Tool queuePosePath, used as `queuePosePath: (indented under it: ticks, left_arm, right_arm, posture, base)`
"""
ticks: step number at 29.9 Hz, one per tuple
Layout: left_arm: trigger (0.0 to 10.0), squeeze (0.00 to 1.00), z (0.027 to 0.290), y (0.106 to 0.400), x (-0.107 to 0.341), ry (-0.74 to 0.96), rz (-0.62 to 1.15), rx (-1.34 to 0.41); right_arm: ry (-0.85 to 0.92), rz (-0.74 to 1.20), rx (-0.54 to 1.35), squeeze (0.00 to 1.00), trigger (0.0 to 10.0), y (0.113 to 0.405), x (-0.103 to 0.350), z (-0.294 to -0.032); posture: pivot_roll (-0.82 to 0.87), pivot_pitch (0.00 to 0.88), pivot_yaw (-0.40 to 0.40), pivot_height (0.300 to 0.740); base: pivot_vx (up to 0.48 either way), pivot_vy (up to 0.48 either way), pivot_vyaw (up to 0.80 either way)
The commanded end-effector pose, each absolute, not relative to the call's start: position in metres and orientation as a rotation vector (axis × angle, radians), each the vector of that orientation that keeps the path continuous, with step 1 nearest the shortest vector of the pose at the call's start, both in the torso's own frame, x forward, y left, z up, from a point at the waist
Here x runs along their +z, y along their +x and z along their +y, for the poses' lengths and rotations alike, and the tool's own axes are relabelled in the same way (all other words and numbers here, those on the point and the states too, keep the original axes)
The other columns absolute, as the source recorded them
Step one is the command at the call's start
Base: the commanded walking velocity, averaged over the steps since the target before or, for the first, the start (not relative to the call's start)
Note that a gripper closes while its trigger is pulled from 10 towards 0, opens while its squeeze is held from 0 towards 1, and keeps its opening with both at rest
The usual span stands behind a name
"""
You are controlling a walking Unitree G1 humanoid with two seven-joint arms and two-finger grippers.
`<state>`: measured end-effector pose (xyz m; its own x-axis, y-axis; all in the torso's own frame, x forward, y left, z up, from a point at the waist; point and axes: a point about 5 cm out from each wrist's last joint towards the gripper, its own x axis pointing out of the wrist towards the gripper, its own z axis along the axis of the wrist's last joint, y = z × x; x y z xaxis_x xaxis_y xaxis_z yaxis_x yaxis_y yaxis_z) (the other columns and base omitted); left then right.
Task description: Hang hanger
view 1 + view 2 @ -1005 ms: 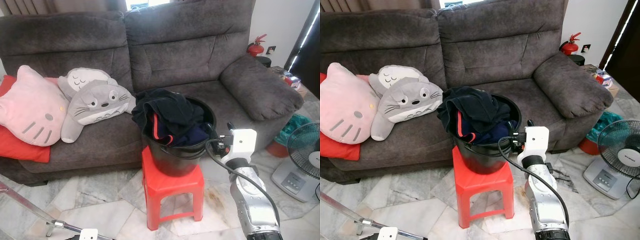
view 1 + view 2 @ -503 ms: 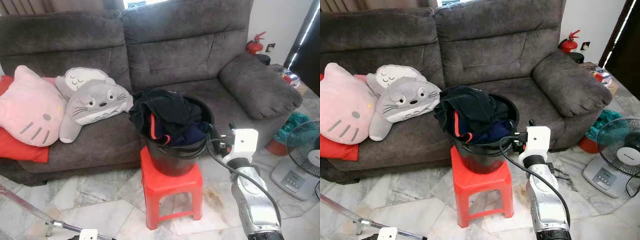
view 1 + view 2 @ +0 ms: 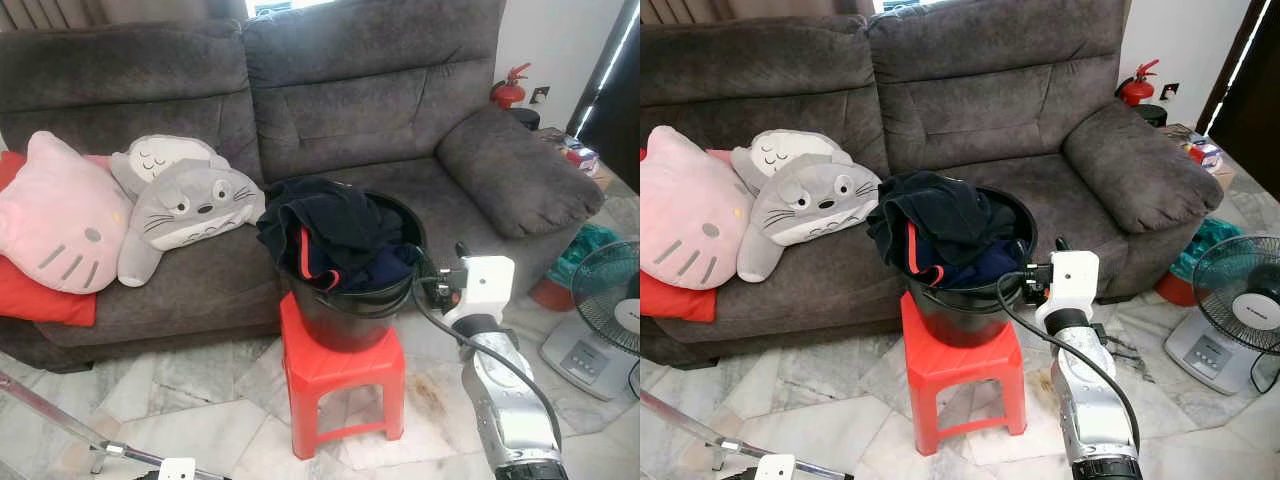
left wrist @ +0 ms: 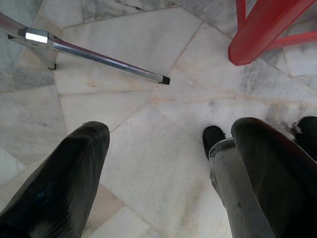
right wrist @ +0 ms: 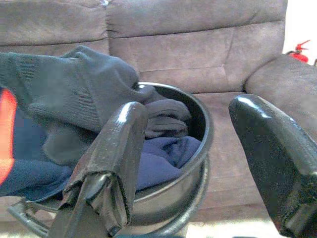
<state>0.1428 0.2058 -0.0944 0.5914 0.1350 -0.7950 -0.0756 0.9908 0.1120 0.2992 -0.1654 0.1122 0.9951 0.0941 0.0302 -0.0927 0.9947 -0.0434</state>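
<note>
bucket [image 3: 352, 310]: black, on red stool [image 3: 345, 385], heaped with dark clothes [image 3: 335, 235] (one red trim)
right gripper [image 5: 190, 148]: spread, at bucket rim
left gripper [image 4: 163, 163]: spread, over floor

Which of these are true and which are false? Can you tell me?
1. The black plastic bucket stands on a red plastic stool. True.
2. The bucket is empty. False: dark clothes fill it.
3. The right gripper has its jaws shut. False: they are open, beside the bucket's rim.
4. A grey cat-like plush cushion lies on the grey fabric sofa. True.
5. The left gripper hangs over the marble floor. True.
</note>
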Motion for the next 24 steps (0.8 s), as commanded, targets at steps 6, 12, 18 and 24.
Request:
queuePosePath:
  ticks: [6,12,18,24]
  left_arm:
    - [10.0,0.00,0.211,0.141,-0.094,0.073,0.934,0.136]
    - [10.0,0.00,0.211,0.142,-0.094,0.074,0.932,0.135]
    - [10.0,0.00,0.211,0.143,-0.093,0.084,0.921,0.139]
    - [10.0,0.00,0.211,0.144,-0.093,0.086,0.912,0.135]
  right_arm:
    - [-0.055,-0.065,0.150,0.00,10.0,0.298,0.118,-0.157]
    - [-0.052,-0.066,0.168,0.00,10.0,0.298,0.118,-0.155]
    - [-0.051,-0.085,0.181,0.00,10.0,0.297,0.122,-0.154]
    - [-0.062,-0.153,0.286,0.00,10.0,0.286,0.135,-0.143]
  posture:
    - [-0.22,0.000,0.081,0.732]
    - [-0.22,0.000,0.081,0.732]
    - [-0.23,0.000,0.081,0.732]
    - [-0.23,0.000,0.083,0.732]
  base:
    - [0.287,0.000,0.50]
    - [0.287,0.000,0.00]
    - [0.135,0.000,0.00]
    - [0.000,0.000,0.00]
